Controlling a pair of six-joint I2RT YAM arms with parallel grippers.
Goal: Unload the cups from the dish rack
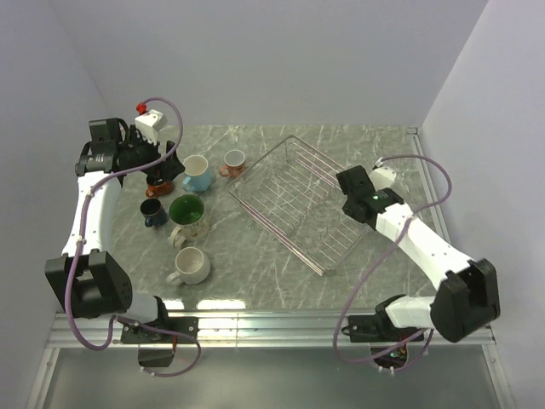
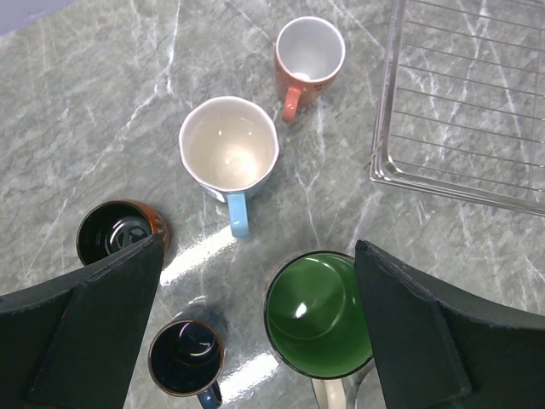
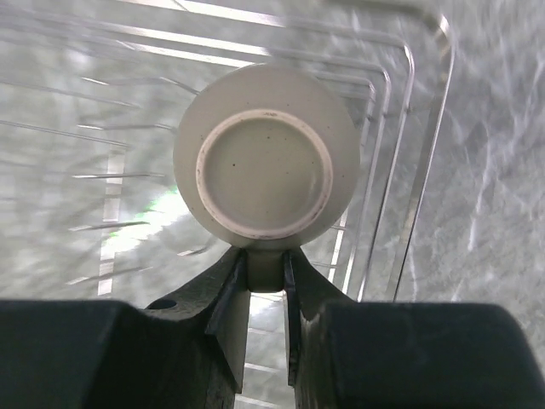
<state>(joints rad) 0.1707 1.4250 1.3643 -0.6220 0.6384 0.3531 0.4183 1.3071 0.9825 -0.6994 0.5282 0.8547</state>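
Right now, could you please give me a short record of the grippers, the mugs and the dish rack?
right gripper: shut on the handle of the olive-grey mug, base showing in the right wrist view
left gripper: open, above mugs on the table
mugs on table: light blue mug, orange-red mug, pinkish-orange mug, dark blue mug, floral mug, white mug
dish rack: beneath the held mug; no other mug visible in it

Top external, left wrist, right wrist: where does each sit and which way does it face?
Top external: high behind the robot, looking down at the dish rack and table; both arms show.
Left wrist: above the table's left, facing down on the green-inside mug and four others; open left end effector frames it.
Right wrist: at the rack's right side, facing into it; right end effector shut on the handle of the olive-grey mug.
Shared: top and left wrist show the green-inside mug.
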